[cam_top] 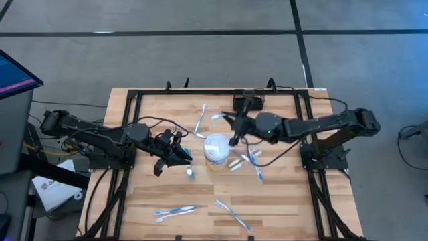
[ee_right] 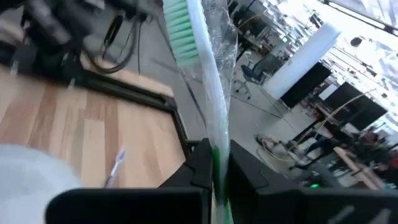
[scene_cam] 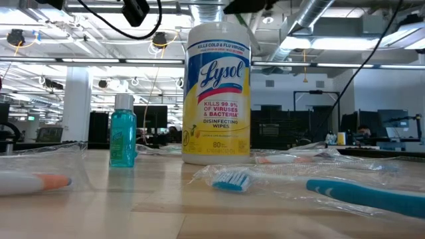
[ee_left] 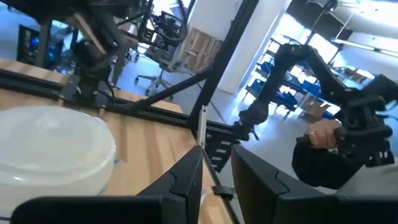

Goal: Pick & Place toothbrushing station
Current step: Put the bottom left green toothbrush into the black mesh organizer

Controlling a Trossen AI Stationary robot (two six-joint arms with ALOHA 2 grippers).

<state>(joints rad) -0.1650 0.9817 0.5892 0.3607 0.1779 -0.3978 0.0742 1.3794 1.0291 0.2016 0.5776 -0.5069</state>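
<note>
**Right arm gripping a toothbrush**

One wipes tub (cam_top: 216, 151); one black rack (cam_top: 249, 102) behind it at table's far edge. Right gripper (ee_right: 216, 163) clamped on green toothbrush (ee_right: 198, 50), seen only by wrist. Left gripper (cam_top: 179, 158) beside tub, part-open, empty. Teal bottle (scene_cam: 123, 129) clear only low.

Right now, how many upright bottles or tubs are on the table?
2: the Lysol wipes tub mid-table, and a small teal bottle standing apart from it, toward the left arm's side. Others may be hidden under the arms.

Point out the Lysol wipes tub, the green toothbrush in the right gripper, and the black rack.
Lysol wipes tub (scene_cam: 216, 93), low view, label front.
green toothbrush (ee_right: 182, 25), right wrist view, bristle head.
black rack (cam_top: 249, 102), high view, top.
</note>
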